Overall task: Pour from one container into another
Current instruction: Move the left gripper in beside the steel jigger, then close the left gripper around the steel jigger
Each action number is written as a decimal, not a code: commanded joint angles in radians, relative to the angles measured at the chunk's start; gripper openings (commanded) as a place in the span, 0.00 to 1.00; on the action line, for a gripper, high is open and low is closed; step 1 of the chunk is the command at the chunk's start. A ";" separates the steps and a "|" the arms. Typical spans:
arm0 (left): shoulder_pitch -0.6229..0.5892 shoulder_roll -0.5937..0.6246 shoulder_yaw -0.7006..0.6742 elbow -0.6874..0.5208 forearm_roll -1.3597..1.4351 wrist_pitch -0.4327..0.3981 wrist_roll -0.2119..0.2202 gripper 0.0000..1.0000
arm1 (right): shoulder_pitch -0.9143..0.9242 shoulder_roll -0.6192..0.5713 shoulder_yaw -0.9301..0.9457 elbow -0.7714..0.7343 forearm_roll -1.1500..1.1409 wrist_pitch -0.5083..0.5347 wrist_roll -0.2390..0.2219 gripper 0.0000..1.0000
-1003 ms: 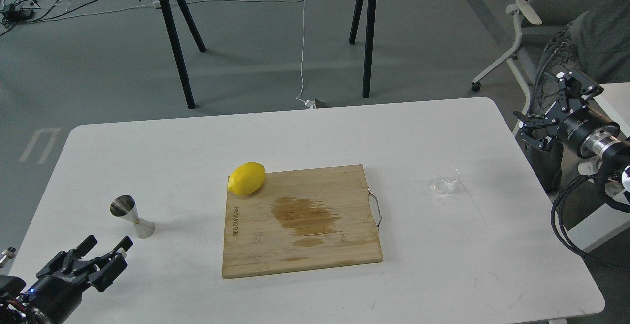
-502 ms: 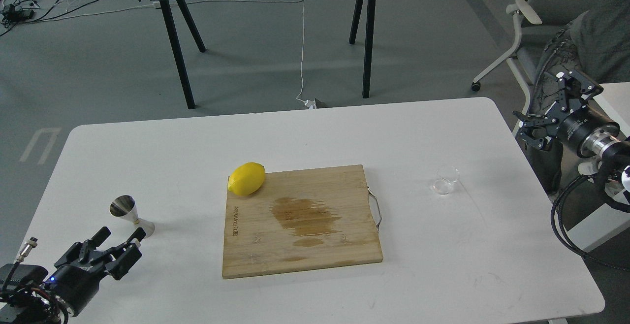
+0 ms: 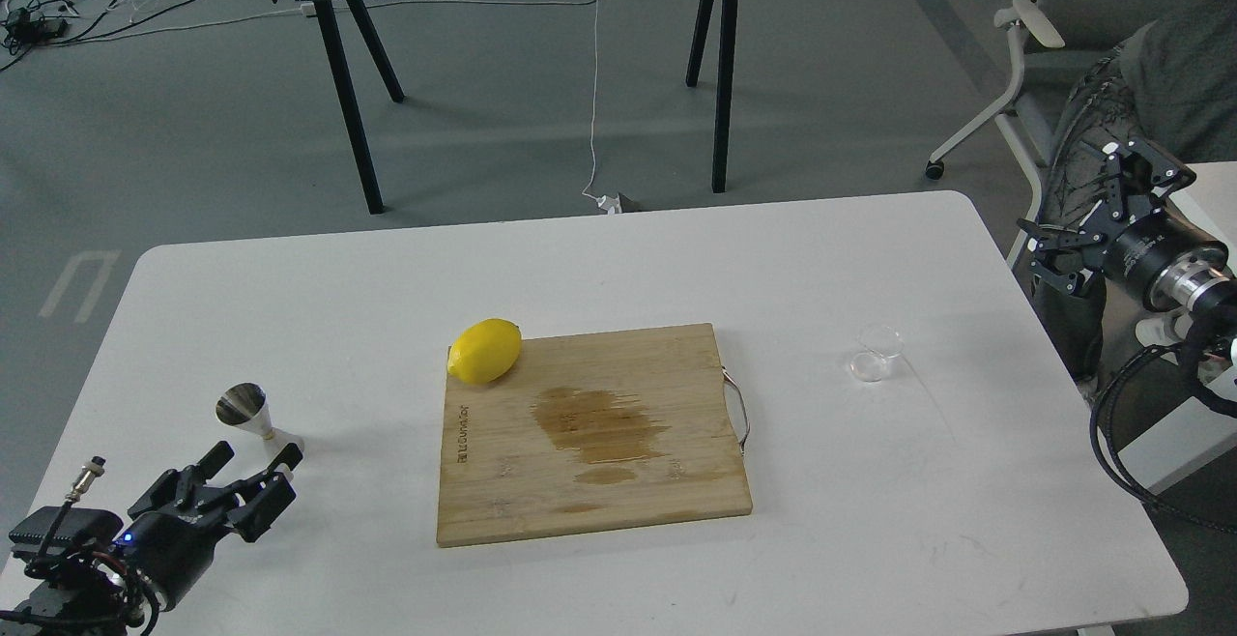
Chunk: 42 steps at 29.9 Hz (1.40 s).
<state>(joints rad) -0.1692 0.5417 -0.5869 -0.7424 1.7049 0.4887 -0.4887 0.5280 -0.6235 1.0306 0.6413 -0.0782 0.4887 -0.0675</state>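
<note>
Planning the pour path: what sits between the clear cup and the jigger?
In the head view, the wooden cutting board with its wet stain lies between the clear cup and the jigger, lemon at its far-left corner; otherwise bare table.

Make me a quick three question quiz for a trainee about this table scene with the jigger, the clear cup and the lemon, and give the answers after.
1. True or false: the lemon lies at the far left corner of the cutting board.
2. Which gripper is nearer the steel jigger? A) left gripper B) right gripper
3. Fill in: the clear cup stands on the white table, to the ____ of the board.

Key
1. True; it overlaps that corner.
2. A. It is open just in front of the jigger's base; the right one is open beyond the table's right edge.
3. Right. It is upright, apart from the board's metal handle.
</note>
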 commanded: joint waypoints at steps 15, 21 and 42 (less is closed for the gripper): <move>-0.064 -0.057 0.016 0.087 0.001 0.000 0.000 0.98 | -0.013 -0.008 0.003 0.001 0.001 0.000 0.000 1.00; -0.105 -0.098 0.052 0.136 -0.004 0.000 0.000 0.98 | -0.016 -0.010 0.005 0.001 0.001 0.000 0.000 1.00; -0.165 -0.164 0.062 0.279 -0.005 0.000 0.000 0.69 | -0.042 -0.018 0.037 0.005 0.003 0.000 0.000 1.00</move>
<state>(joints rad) -0.3321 0.3882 -0.5246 -0.4847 1.6991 0.4887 -0.4887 0.4863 -0.6415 1.0677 0.6466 -0.0752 0.4887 -0.0675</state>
